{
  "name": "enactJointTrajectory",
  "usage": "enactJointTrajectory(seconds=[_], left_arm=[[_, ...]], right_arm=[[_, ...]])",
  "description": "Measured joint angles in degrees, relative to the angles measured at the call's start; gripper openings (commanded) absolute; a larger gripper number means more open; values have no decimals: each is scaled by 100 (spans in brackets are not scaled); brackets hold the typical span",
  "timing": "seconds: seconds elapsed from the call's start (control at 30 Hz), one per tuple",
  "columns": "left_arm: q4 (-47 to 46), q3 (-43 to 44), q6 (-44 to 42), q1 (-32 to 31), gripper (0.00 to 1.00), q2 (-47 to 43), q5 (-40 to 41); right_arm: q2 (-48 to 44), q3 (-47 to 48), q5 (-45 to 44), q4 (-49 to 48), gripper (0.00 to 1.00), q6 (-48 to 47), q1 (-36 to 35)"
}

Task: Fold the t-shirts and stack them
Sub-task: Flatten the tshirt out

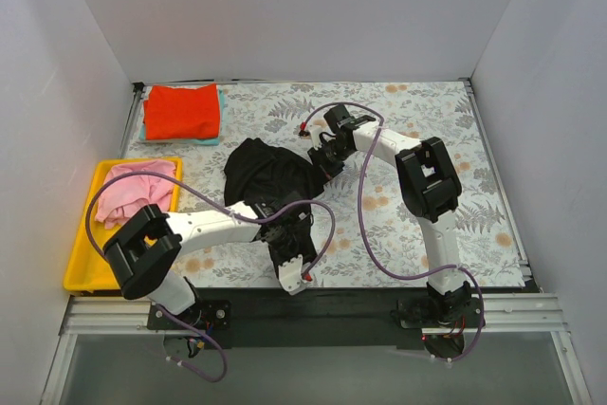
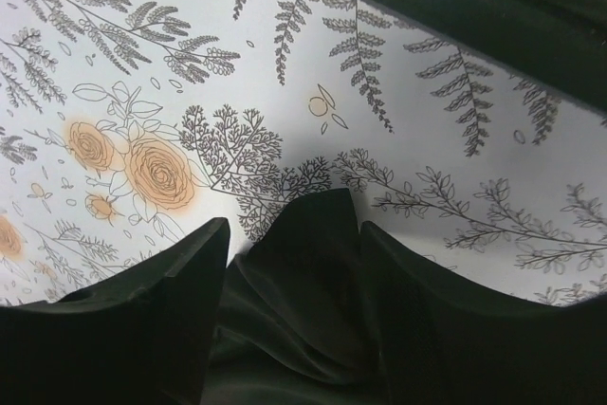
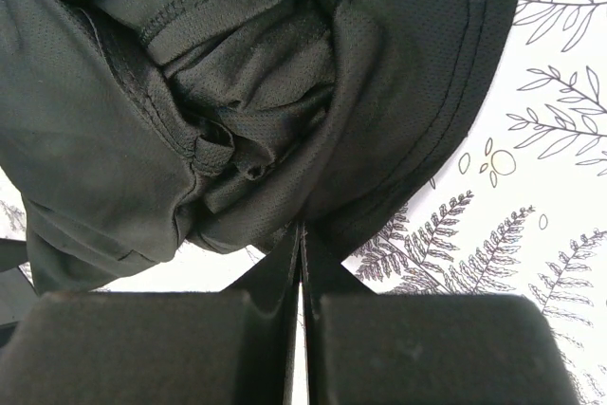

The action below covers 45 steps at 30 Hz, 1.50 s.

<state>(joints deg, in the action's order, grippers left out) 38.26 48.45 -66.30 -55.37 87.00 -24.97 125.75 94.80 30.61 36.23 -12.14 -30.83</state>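
Your black t-shirt [image 1: 270,177] lies bunched mid-surface. Both arms are at it: the right gripper [image 3: 302,263] has its jaws pressed together on the far edge, the left gripper [image 2: 294,263] is closing on cloth between partly parted jaws. Once both grip it, draw apart evenly to flatten it.

You are looking at what seems to be a robot test cell in a lab, not a home. Plain white panels [image 1: 303,16] wall in the tabletop [image 1: 493,196] on three sides, and two arms are bolted to a metal rail [image 1: 313,315] at its near edge, cables [image 1: 365,225] looping loose.
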Motion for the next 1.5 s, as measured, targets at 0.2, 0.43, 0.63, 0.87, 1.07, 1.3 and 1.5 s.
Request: enactJointTrajectory(seconds=[0.2, 0.43, 0.63, 0.87, 1.07, 1.3, 1.5], left_arm=[[166, 234, -529, -26, 39, 363, 328], [269, 450, -763, -26, 0, 588, 601], [717, 1071, 282, 22, 0, 352, 282], [146, 1602, 2769, 1084, 0, -1311, -400], [-518, 1541, 4575, 2649, 0, -2509, -382], [-1025, 866, 6109, 3285, 0, -2949, 951], [-1447, 859, 7119, 3663, 0, -2962, 3036]], right_arm=[[0, -2, 26, -2, 1, -2, 0], [0, -2, 42, 0, 1, -2, 2], [-66, -201, 81, -22, 1, -13, 214], [-977, -1113, -42, 131, 1, -227, 1071], [-2199, -1746, -247, 428, 1, -643, 1888], [-2308, -1528, -284, 636, 37, -739, 1480], [-1342, -636, -203, 542, 45, -431, 782]])
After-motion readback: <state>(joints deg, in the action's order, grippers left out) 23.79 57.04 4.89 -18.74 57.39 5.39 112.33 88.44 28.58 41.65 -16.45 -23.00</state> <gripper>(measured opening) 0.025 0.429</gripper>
